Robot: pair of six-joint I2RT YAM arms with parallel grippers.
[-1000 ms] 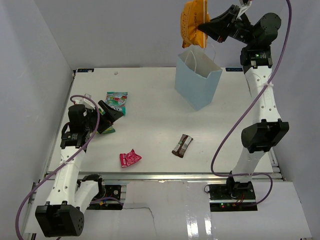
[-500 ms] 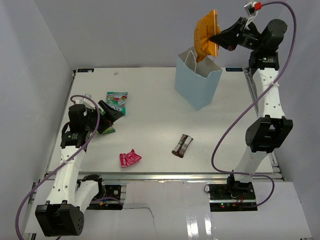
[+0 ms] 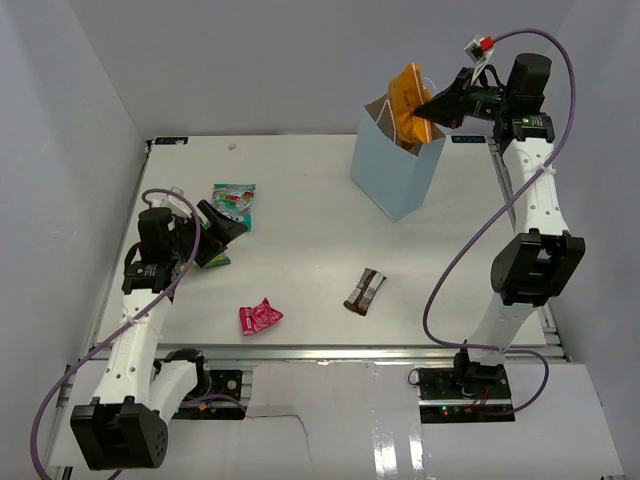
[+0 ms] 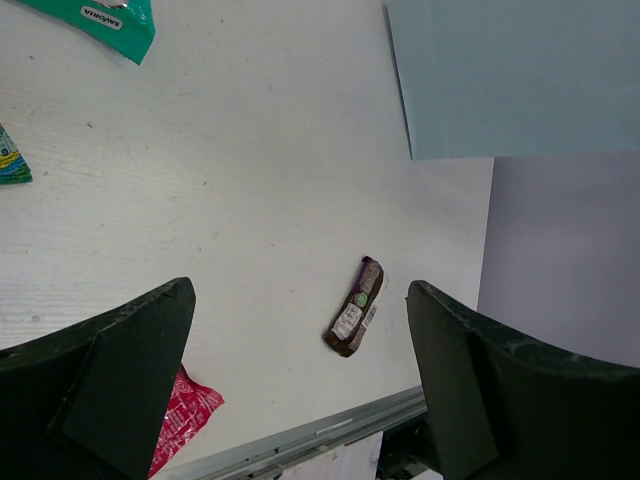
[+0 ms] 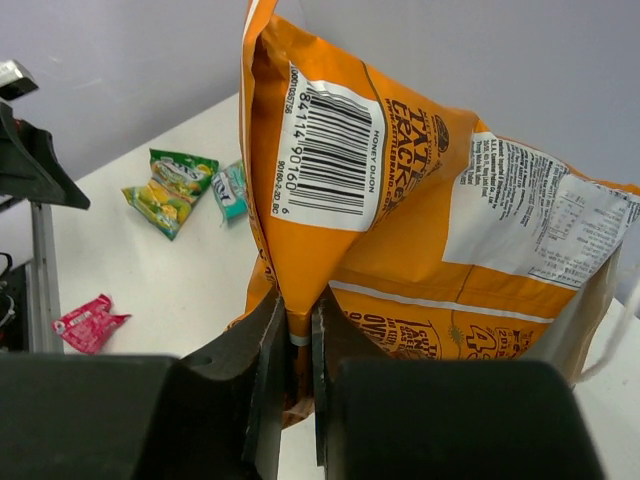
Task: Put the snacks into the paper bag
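Chip bag, clamped in right tool, hangs at mouth of paper bag.

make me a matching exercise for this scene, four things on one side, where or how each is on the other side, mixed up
1 chip bag
2 brown bar
3 pink packet
4 left gripper

a open, empty
b on the table, near edge, left of middle
c pinched by the right gripper at the paper bag mouth
d on the table, nearer than the paper bag

Pairs: 1c, 2d, 3b, 4a

Glossy chip bag; matt paper bag
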